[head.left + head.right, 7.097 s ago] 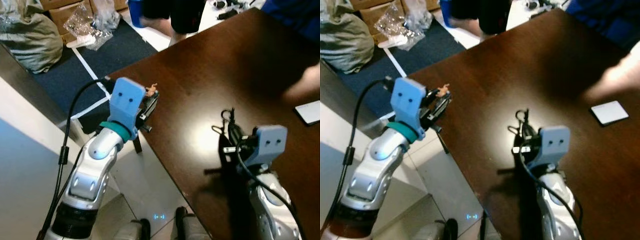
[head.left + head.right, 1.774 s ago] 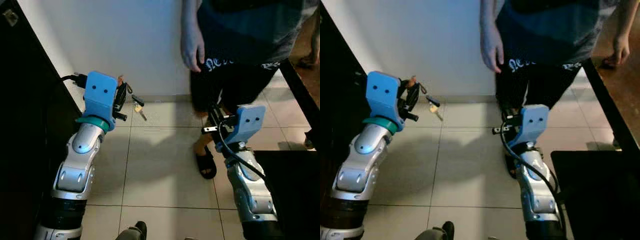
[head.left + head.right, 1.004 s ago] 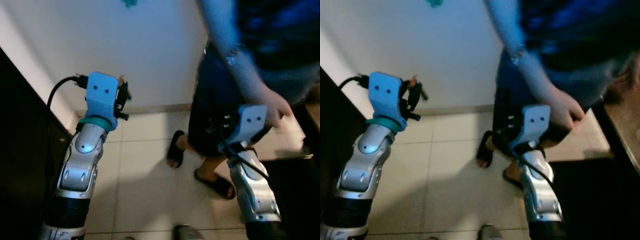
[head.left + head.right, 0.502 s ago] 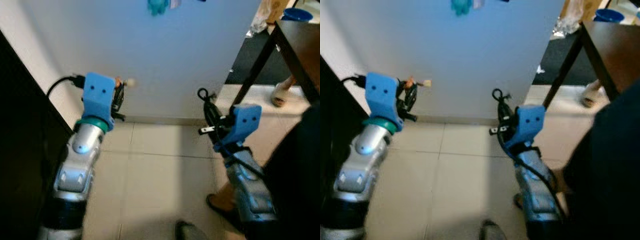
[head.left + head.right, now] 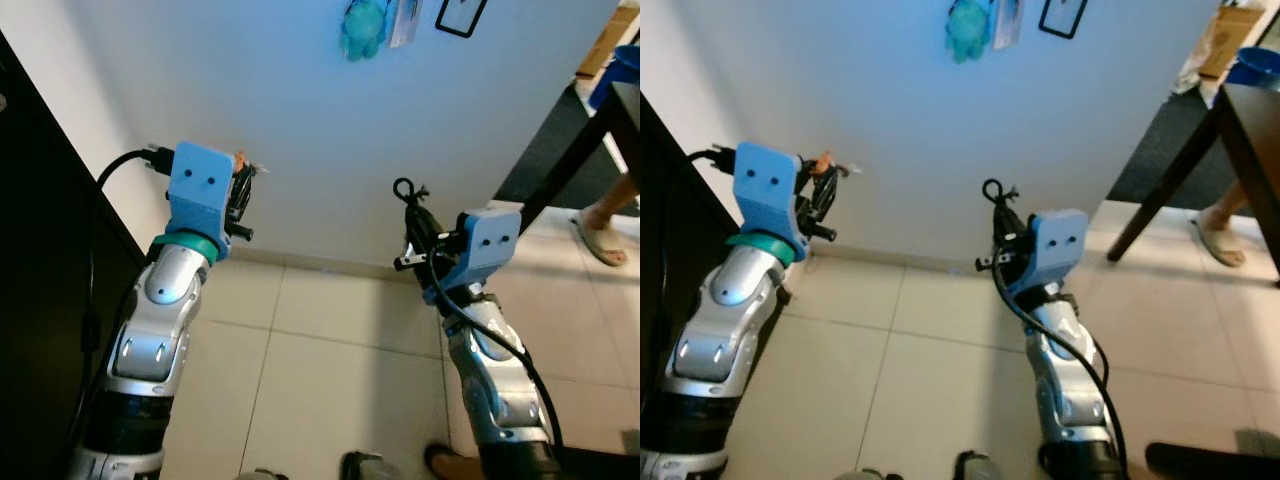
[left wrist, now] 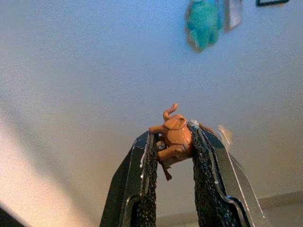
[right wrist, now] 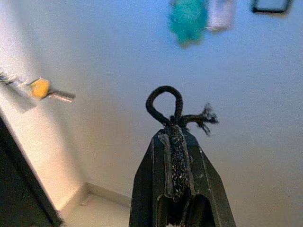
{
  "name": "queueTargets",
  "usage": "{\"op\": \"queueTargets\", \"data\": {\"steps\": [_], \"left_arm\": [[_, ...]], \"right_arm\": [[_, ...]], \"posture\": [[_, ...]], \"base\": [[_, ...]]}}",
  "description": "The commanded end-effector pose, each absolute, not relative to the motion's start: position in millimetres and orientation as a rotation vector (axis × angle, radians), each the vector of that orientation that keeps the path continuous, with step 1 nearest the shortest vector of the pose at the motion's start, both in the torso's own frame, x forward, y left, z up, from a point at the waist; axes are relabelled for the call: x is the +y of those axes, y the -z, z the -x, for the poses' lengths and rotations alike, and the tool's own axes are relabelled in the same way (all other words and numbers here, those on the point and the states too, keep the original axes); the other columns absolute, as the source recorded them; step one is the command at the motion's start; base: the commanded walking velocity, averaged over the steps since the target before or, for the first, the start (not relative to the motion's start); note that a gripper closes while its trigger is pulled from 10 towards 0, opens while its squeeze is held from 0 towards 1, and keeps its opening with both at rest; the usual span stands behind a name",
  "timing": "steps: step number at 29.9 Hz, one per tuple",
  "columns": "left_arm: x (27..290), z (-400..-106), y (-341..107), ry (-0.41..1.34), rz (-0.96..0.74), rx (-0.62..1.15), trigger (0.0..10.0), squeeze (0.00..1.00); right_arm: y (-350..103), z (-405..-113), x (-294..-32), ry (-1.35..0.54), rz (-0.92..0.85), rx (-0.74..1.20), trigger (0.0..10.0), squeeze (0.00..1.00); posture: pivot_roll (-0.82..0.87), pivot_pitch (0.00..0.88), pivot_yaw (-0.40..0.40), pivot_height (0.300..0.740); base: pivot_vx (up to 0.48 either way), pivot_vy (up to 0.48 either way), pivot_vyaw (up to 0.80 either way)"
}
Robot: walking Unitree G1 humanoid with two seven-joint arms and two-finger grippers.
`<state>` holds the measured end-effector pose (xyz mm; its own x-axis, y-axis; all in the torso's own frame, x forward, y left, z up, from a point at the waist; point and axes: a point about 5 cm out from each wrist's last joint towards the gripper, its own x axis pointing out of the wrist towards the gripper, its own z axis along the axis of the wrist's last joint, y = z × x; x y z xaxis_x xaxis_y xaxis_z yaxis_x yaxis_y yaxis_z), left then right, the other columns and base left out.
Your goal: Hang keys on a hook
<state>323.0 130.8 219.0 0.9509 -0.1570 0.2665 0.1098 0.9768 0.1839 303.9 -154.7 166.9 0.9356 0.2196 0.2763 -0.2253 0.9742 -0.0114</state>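
Even, cool indoor light washes the pale wall point(image 5: 300, 120); a warmer cast tints its lower part in both wrist views. Soft shadows lie on the tiled floor point(image 5: 330, 350). Head views are reasonably sharp; the hanging turquoise toy point(image 6: 202, 22) is blurred.

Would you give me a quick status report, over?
Left gripper shut on orange keychain figure, keys dangling. Right gripper shut on black cord loop. Facing wall; teal toy hangs above.
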Motion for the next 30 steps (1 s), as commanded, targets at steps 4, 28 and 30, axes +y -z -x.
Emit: {"op": "queueTargets", "data": {"steps": [4,28,30], "left_arm": [[134.3,-323.2,-217.1,0.138,-0.176,-0.278,10.0,0.00],[104.8,-318.0,-232.6,0.263,-0.146,-0.355,10.0,0.00],[103.6,-317.9,-231.9,0.268,-0.145,-0.353,10.0,0.00]], "right_arm": [[-166.6,-303.0,-155.1,-0.216,-0.013,-0.284,10.0,0.00],[-167.7,-303.0,-172.1,-0.132,-0.020,-0.288,10.0,0.00],[-167.1,-303.0,-172.5,-0.129,-0.023,-0.284,10.0,0.00]], "posture": [[0.00,0.050,0.126,0.740],[-0.01,0.059,0.129,0.740],[-0.01,0.061,0.130,0.740]], "base": [[0.356,0.000,0.00],[0.351,0.000,-0.06],[0.341,0.000,-0.75]]}}
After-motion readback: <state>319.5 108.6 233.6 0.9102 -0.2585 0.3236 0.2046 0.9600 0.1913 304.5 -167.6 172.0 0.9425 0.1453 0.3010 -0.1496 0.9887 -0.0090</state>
